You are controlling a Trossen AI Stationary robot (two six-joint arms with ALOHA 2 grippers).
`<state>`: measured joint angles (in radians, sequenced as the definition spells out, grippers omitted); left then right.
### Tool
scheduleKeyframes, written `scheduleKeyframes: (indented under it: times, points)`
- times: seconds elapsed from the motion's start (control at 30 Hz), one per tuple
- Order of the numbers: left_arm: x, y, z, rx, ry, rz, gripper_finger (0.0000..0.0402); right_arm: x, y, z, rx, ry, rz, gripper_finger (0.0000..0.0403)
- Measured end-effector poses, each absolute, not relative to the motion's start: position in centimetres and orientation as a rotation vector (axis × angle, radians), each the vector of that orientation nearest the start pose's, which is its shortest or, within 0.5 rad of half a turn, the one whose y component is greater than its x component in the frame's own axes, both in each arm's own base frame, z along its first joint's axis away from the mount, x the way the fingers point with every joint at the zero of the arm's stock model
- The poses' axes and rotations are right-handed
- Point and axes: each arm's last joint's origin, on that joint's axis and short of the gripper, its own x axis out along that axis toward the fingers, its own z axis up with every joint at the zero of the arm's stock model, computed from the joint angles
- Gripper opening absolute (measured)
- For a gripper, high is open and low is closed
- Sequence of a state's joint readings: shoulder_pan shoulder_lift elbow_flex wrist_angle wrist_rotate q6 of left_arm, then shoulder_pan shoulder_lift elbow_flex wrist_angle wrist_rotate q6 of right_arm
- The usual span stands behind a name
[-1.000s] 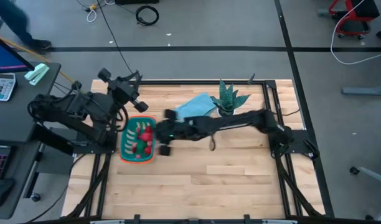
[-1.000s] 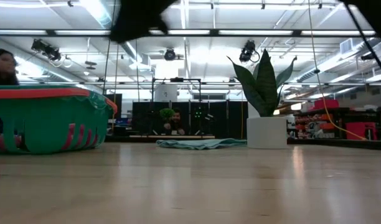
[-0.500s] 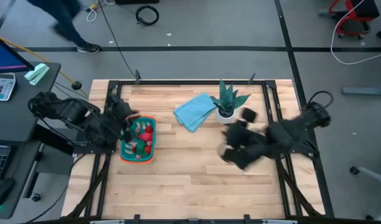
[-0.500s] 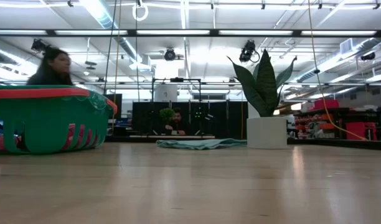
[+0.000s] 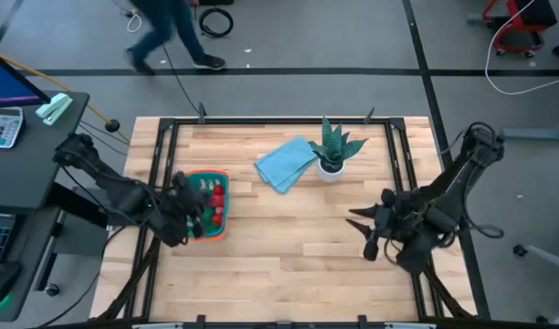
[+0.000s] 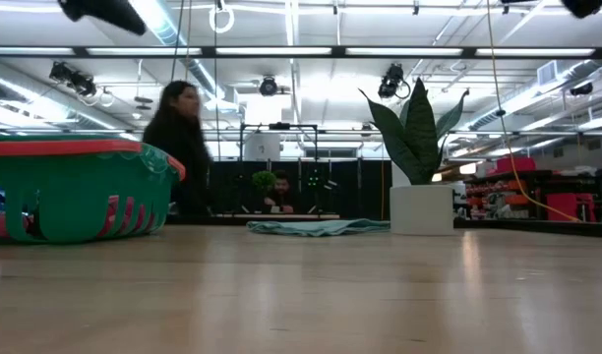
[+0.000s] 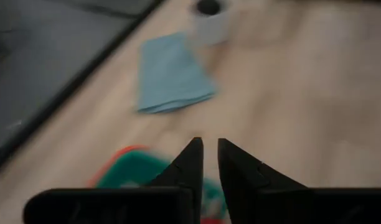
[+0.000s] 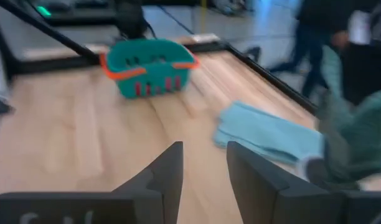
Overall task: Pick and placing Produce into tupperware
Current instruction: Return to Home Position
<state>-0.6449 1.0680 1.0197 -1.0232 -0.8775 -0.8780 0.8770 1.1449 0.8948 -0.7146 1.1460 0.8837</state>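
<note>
Left gripper (image 7: 208, 142) is hanging at the table's 9 o'clock edge, jaws almost closed on nothing, over the tupperware (image 5: 216, 175), which is holding the red produce (image 5: 214, 192). Right gripper (image 8: 203, 146) is sitting near the 3 o'clock edge, jaws parted, empty. Bare wood is lying open between them.

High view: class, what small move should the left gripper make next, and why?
Probably draw the left gripper back off the tupperware toward its own side: the produce lies inside, and the right gripper hangs near the table's right edge.
</note>
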Motion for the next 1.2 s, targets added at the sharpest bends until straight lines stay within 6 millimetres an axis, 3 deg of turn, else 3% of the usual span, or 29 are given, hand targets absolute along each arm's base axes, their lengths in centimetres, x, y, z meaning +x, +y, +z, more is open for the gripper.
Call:
scheduleKeyframes:
  times: [0.13,0.3,0.57,0.77,1.0,1.2]
  points:
    - [17.5,-10.6,30.5,-0.111,0.512,0.247,0.0034,16.2,13.7,27.2,0.114,0.288,-0.25,0.0132]
    - [18.4,-10.8,32.5,-0.069,0.369,0.039,0.001,18.4,12.4,27.5,0.076,0.139,0.164,0.0132]
    - [18.3,-8.3,32.4,-0.089,0.414,0.148,0.0017,20.1,7.2,24.6,0.092,0.237,0.015,0.0132]
    - [17.4,-6.3,32.3,-0.178,0.453,0.254,0.0017,18.4,4.7,24.1,0.169,0.207,0.032,0.0132]
    - [14.9,-4.6,33.4,-0.19,0.387,0.263,0.0006,14.8,3.6,24.6,0.177,0.055,0.05,0.0132]
    - [12.8,-3.7,30.8,-0.255,0.321,0.261,0.0025,13.5,3.2,23.0,0.217,-0.011,0.05,0.0132]
